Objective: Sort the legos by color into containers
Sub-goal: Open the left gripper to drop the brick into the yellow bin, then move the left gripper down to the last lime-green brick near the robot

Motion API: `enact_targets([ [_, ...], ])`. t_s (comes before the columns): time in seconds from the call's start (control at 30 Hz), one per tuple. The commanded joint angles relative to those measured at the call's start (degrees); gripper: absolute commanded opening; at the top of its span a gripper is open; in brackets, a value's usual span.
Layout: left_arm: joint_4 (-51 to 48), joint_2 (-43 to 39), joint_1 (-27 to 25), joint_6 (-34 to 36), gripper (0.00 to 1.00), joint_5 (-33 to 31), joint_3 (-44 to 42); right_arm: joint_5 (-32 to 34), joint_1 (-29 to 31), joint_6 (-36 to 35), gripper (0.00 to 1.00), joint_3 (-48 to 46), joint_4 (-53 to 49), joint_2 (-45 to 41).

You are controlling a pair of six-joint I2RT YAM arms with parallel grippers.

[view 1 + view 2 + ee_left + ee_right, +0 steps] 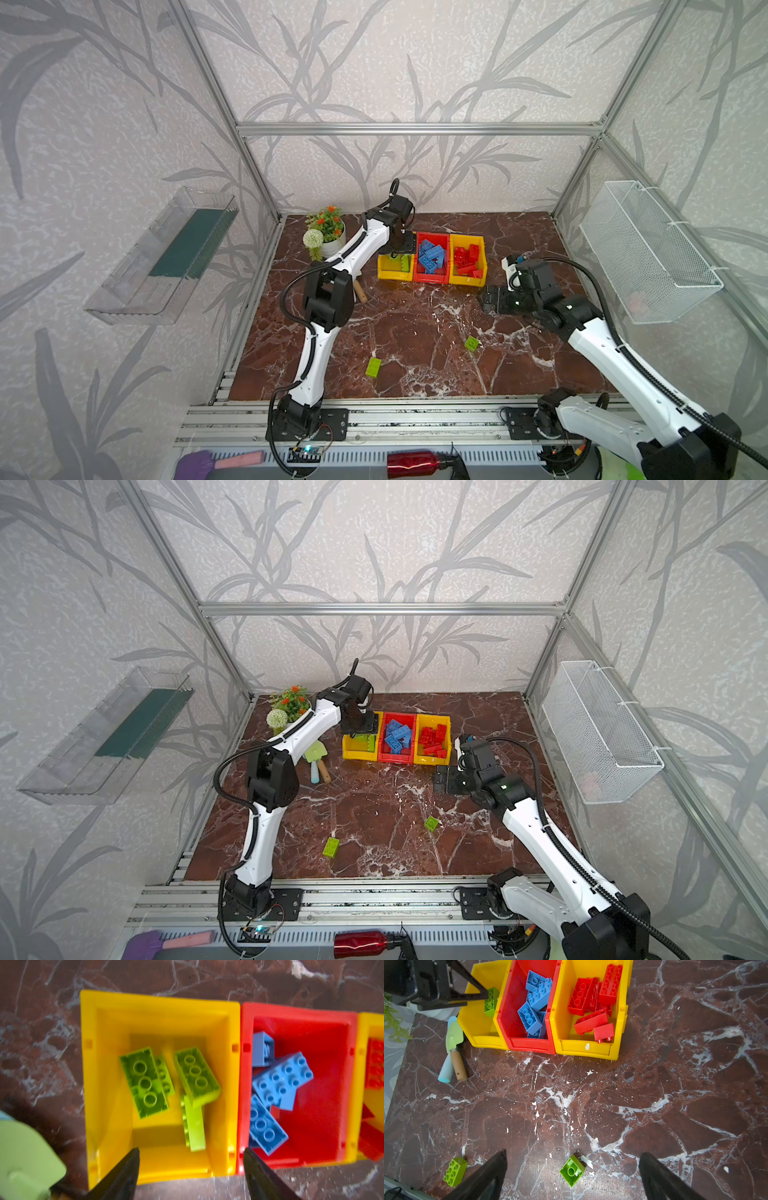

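Hovering over the leftmost yellow plastic bin [108, 1084], the left tool [190, 1149] has its black fingers fairly wide apart with nothing between them. Several lime green studded bricks [145, 1082] lie loose in that bin below it. Joined on its right are the red plastic bin [324, 1105], holding the blue studded bricks [282, 1078], and the right-hand yellow plastic bin [620, 1022], holding the red studded bricks [591, 997].

The right tool [573, 1152] hangs over the red-brown marbled desk [675, 1105], on the near side of the right-hand bin, fingers spread fully wide and empty.

Two pieces lie out on the desk, well apart: a small square lime green brick [572, 1171] on the near side of the right tool, and a long lime green brick [455, 1171] further left, close to the desk's near edge. A green toy trowel with a wooden handle [454, 1036] lies just beside the leftmost bin. From the bins to those two bricks the desk is bare.
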Motion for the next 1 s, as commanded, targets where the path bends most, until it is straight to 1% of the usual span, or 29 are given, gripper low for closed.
enact_targets([
  [0.0, 5.3, -10.5, -1.3, -1.5, 0.78, -1.3, -9.0, -1.1, 0.0, -0.4, 0.99, -0.5, -1.1, -2.2],
  [0.17, 10.1, -25.9, -2.9, -4.0, 0.77, -4.8, -30.7, -2.7, 0.7, 0.5, 0.99, -1.9, -1.6, -3.7],
  [0.27, 11.6, -35.4, -4.4, -6.2, 0.77, -7.1, -43.1, -1.9, 2.9, 1.3, 0.99, -2.5, -1.6, -4.8],
  [0.4, 11.9, -46.9, -9.2, -9.7, 0.77, -11.5, -57.7, -0.7, 5.8, 2.3, 0.99, -3.6, -1.3, -5.4],
  [0.5, 12.6, -53.1, -13.7, -13.3, 0.77, -12.5, -66.2, 0.0, 8.1, 3.1, 0.99, -4.2, -1.3, -5.6],
  [0.63, 14.1, -58.3, -19.1, -17.9, 0.77, -13.0, -75.1, 2.3, 12.3, 4.4, 0.99, -4.4, -1.9, -5.9],
  [0.73, 14.8, -60.4, -22.5, -21.0, 0.77, -13.5, -79.7, 4.2, 15.4, 5.2, 0.99, -4.3, -2.8, -6.2],
  [0.83, 14.8, -61.8, -25.1, -23.3, 0.76, -14.4, -82.6, 5.6, 17.5, 6.1, 0.99, -4.7, -3.4, -6.8],
  [0.97, 15.7, -62.2, -26.9, -24.9, 0.76, -13.8, -85.0, 6.5, 18.9, 7.6, 0.99, -5.6, -3.8, -8.2],
])
